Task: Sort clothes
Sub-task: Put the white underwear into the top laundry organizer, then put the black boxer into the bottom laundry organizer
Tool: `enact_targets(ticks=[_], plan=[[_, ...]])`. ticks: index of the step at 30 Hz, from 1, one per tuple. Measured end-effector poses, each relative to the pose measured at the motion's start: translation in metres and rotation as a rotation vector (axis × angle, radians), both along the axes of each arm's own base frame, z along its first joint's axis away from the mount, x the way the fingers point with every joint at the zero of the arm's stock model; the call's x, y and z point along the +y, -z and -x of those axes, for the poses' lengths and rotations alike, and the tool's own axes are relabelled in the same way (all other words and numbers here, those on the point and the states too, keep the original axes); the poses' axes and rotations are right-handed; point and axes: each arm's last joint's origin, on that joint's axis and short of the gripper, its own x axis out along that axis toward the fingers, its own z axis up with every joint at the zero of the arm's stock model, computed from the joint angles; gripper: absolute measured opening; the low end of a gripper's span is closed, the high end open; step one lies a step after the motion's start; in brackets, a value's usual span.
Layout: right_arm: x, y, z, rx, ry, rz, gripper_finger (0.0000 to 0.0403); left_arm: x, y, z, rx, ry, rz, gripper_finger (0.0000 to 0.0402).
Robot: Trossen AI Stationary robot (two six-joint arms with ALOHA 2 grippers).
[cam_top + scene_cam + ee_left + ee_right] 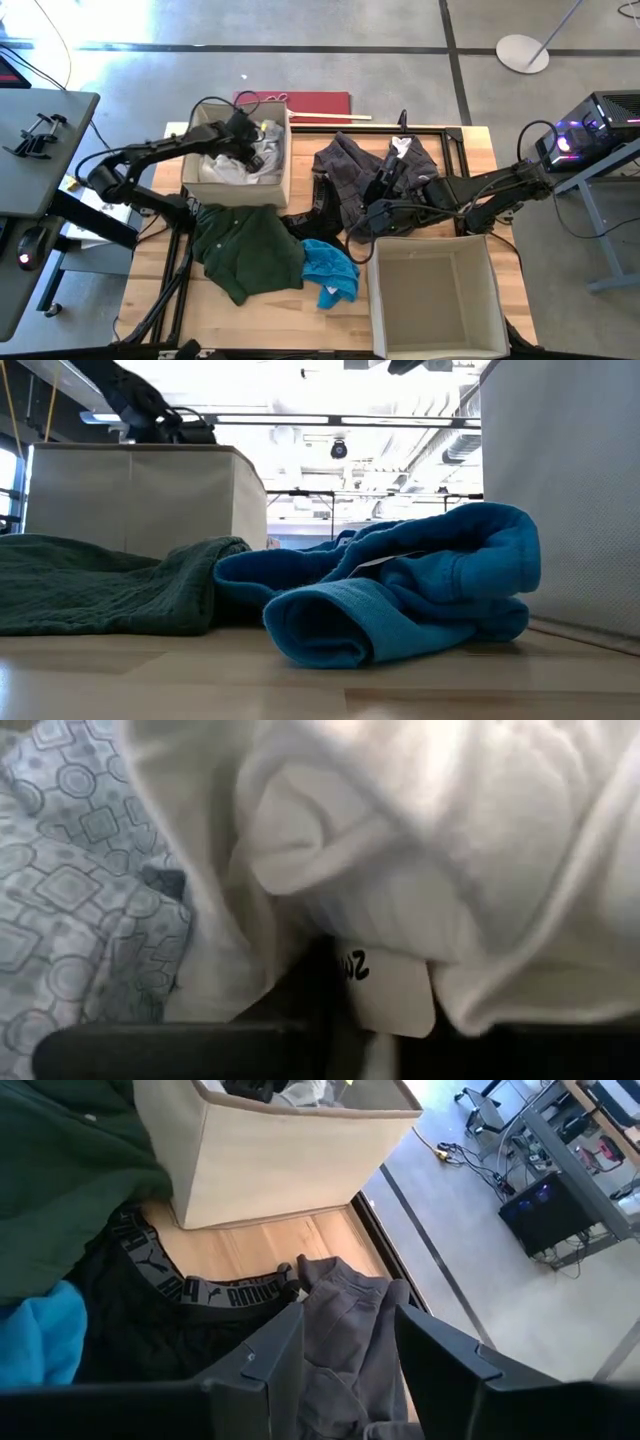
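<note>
My left gripper (248,135) is down inside the far-left beige box (283,175), among a white garment (420,850) and a pale grey-blue patterned one (70,880); the white cloth hides its fingers. My right gripper (345,1320) is open over the dark grey garment (350,165) at mid-table, with nothing between its fingers. A black garment (318,205) with a lettered waistband, a dark green one (245,250) and a bright blue one (400,595) lie on the table. My right gripper slants down toward the table's far left, both fingers well above the grey garment. The fingers do not touch the cloth. The garment lies on the table.
A second beige box (435,290) stands at the near right, nothing showing inside it. A black frame (455,135) runs along the table's far right. A red mat (300,102) and a wooden stick lie on the floor beyond the far edge. Bare wood shows at the near left.
</note>
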Motion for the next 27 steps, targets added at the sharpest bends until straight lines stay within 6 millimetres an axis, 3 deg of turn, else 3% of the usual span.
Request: enact_targets(ticks=[3, 9, 14, 22, 27], plan=[[-0.005, -0.002, -0.003, -0.015, 0.011, 0.023, 0.0146, -0.008, -0.016, 0.005, -0.003, -0.012, 0.002, 0.0047], [-0.024, -0.001, -0.008, -0.030, 0.068, -0.020, 0.0146, -0.030, -0.084, 0.013, -0.136, 0.025, -0.142, 0.0044], [-0.046, 0.012, -0.024, 0.032, 0.070, -0.085, 0.0146, -0.055, -0.121, 0.030, -0.233, 0.002, -0.267, 0.0044], [-0.062, 0.056, -0.085, 0.092, -0.263, -0.226, 0.0146, -0.078, -0.134, 0.036, -0.333, 0.057, -0.296, 0.0044], [-0.061, 0.101, -0.118, 0.144, -0.353, -0.255, 0.0146, -0.079, -0.116, 0.027, -0.328, 0.091, -0.281, 0.0044]])
